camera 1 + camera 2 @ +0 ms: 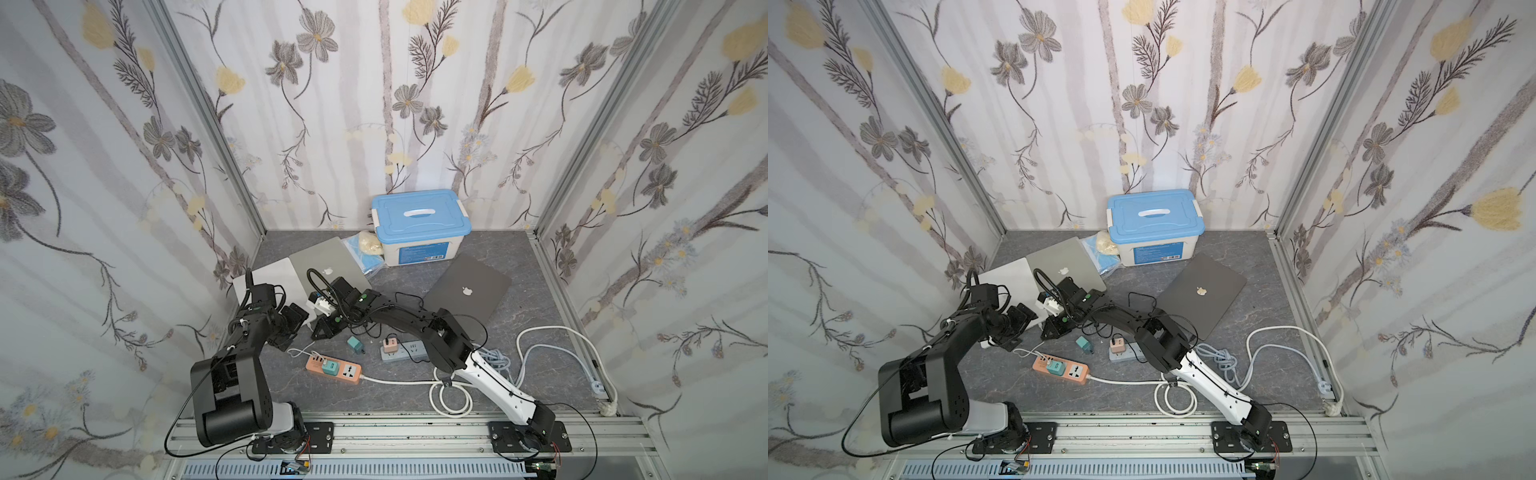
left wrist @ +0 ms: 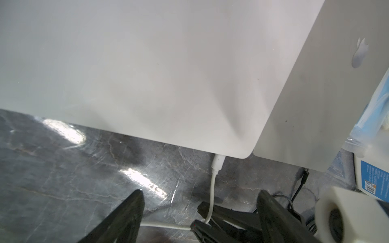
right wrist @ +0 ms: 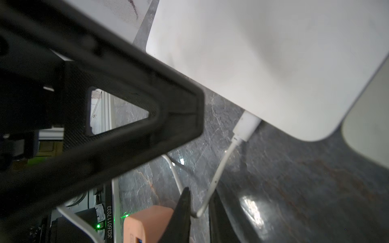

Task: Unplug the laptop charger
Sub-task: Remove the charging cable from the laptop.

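- While the charger plug (image 3: pixel 246 128) is sitting fully seated in the robot-facing edge of the white laptop (image 3: pixel 273 63), close to a rounded corner, the charger cable (image 3: pixel 221 168) is trailing off over the grey marbled tabletop (image 2: pixel 63 178) toward the orange power strip (image 1: pixel 333 370).
- Handling, judged: the cable is looking thin, light and limp, so tugging on it would be bending it and straining the joint before the plug gives.
- The short, stiff white plug shell is offering the better hold, pinched across its flats and drawn straight out, level with the table.
- The laptop is looking slim and smooth on a glossy top. It may be sliding along with the pull unless pinned.
- The right gripper (image 3: pixel 200 189) is lying low, fingers pointing at the laptop edge, jaws drawn narrow and pinching the cable a short way back from the plug, not on the shell itself.
- The left gripper (image 2: pixel 200 191) is hanging just beside it with jaws spread wide, holding nothing, one finger on either side of the cable's run.
- In both top views the left arm (image 1: pixel 232 374) is sitting folded at the elbow, while the right arm (image 1: pixel 415 320) is stretching far across the table.
- A silver MacBook (image 2: pixel 326 94) is lying just beside the white laptop, crowding that corner.
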Controlling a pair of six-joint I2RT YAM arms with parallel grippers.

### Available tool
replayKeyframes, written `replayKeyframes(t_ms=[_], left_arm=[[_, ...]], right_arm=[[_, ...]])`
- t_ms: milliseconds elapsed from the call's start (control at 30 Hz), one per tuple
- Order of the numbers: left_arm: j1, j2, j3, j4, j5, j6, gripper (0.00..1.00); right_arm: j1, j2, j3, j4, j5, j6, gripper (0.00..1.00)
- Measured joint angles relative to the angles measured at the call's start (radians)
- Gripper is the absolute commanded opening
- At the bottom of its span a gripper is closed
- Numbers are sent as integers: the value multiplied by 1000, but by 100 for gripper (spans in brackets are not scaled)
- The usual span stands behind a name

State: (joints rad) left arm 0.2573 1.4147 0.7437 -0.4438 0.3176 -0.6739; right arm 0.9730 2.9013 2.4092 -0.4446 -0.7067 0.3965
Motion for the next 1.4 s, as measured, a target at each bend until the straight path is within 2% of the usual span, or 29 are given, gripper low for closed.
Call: replayKeyframes(t_ms=[533, 967, 1233, 1400], left_arm=[[0, 116, 34, 72, -60, -25, 87], [0, 136, 49, 93, -71, -34, 87], [-3, 119, 46, 86, -73, -34, 87], [-9, 19, 51, 34, -79, -18, 88]], right_arm=[[-8, -17, -6, -37, 27, -30, 5], [-6, -110, -117, -57, 76, -80, 2], [-8, -147, -185, -54, 97, -80, 12], [-25, -162, -189, -50, 112, -82, 35]])
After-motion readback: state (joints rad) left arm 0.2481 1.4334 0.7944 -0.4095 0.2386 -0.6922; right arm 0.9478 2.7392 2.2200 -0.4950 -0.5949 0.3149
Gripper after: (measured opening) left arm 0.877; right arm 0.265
